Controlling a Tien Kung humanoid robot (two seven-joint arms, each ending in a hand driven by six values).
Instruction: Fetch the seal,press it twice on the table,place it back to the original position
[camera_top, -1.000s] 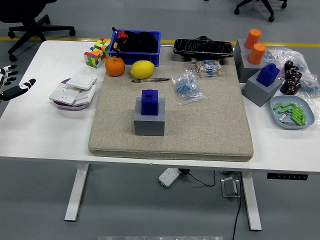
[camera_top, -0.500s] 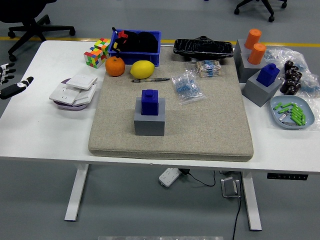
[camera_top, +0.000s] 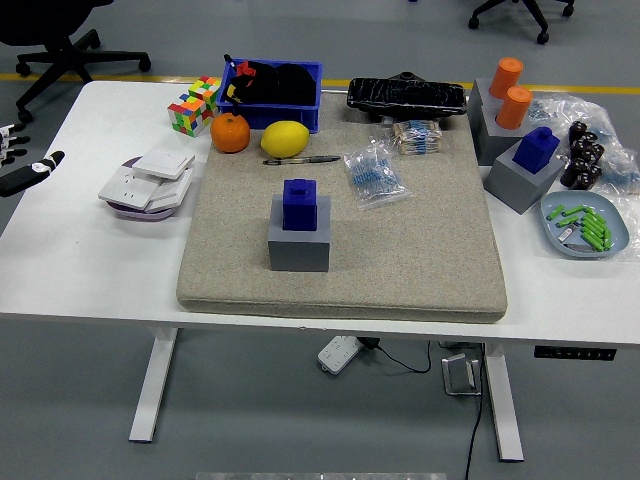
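Seal upright in grey base; left hand at table edge, grip unclear.

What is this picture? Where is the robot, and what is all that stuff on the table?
You are looking through a camera on the robot's head, down at a white table. Only a bit of the robot shows: its left hand at the left edge, holding nothing. Its right hand is out of sight. On the beige mat stands a blue seal, a stamp, sitting in a grey block. Behind it lie an orange, a lemon, a pen and a colourful puzzle cube. More seals stand at the right.
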